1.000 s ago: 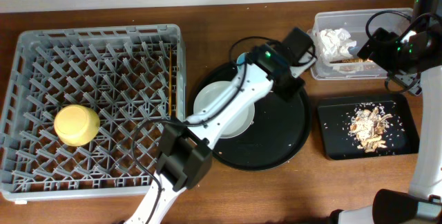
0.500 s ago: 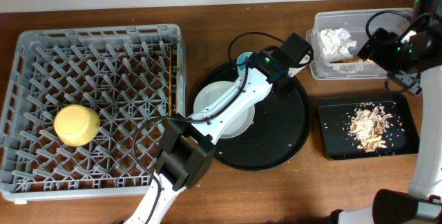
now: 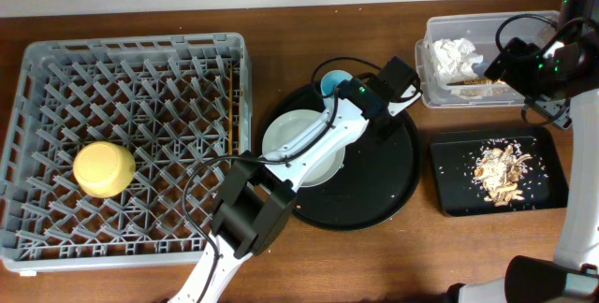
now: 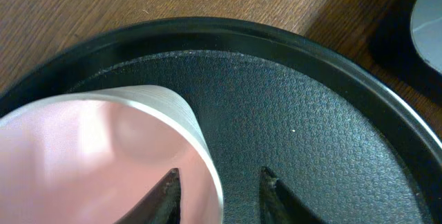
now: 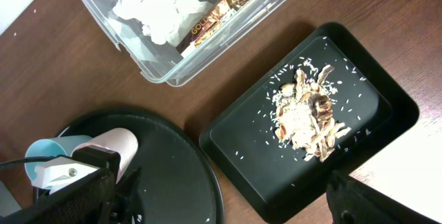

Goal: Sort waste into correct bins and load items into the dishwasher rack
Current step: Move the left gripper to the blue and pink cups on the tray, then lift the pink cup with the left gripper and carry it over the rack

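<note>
- The left gripper [image 4: 219, 179] was at the far right part of the round black tray [image 3: 374, 191], over the pink cup [image 4: 90, 155].
- Its jaws straddled the cup's wall, one finger inside the cup and one outside. Bare tray showed between the outer finger and the wall, so the hand was still closing, not clamped.
- The pink cup stood upright on the round tray, just right of the blue cup [image 3: 334, 83], at the tray's far edge.
- The pale plate [image 3: 284, 133] lay on the left half of the round tray, under the left arm.
- The right gripper [image 5: 222, 179] hung above the right end of the table, jaws spread wide and holding nothing.
- The clear tub [image 3: 487, 102], far right, held the white napkins [image 3: 454, 55] and the gold wrapper [image 3: 473, 83].
- The black rectangular tray [image 3: 449, 153], just near of the tub, held the food scraps [image 3: 501, 172].
- The dishwasher rack [image 3: 131, 41] stood at the left. The yellow bowl [image 3: 103, 169] sat in its near left part, and the chopsticks [image 3: 229, 107] lay along its right side.
</note>
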`<action>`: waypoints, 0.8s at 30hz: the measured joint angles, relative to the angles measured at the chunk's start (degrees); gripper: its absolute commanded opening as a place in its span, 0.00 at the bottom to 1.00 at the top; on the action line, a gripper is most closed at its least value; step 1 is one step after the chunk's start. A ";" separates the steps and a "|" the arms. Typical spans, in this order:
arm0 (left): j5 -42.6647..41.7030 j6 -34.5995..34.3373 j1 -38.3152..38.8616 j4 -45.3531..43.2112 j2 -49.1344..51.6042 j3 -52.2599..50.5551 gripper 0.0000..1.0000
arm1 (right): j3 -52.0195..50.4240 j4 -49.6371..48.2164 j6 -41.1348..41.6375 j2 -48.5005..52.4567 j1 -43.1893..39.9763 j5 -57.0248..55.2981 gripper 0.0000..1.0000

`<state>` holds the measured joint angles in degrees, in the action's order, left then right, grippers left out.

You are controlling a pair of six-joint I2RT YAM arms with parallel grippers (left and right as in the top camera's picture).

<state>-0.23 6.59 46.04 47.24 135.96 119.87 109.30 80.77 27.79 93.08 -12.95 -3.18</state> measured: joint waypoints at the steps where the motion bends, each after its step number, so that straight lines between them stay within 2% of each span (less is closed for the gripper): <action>1: 0.00 0.24 0.00 -0.02 0.00 0.00 0.12 | 0.00 0.00 -0.02 0.00 0.00 0.00 0.99; 4: -0.02 -0.24 0.00 0.00 0.00 0.00 0.01 | 0.00 0.00 0.04 0.00 0.00 0.00 0.99; 14: -1.38 -6.05 -0.15 2.01 -1.60 1.09 0.01 | 0.00 -0.02 0.04 0.00 0.00 0.00 0.99; 21: -4.15 -11.10 -1.20 2.25 -16.83 1.77 0.01 | 0.00 0.00 -0.02 0.00 0.00 0.02 0.99; 24: -4.79 -15.76 -5.64 4.44 -25.68 2.86 0.01 | 0.00 -0.02 0.00 0.00 0.00 0.00 0.99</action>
<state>-5.02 -9.17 40.40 51.68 110.28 122.74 109.30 80.75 27.79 93.08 -12.95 -3.18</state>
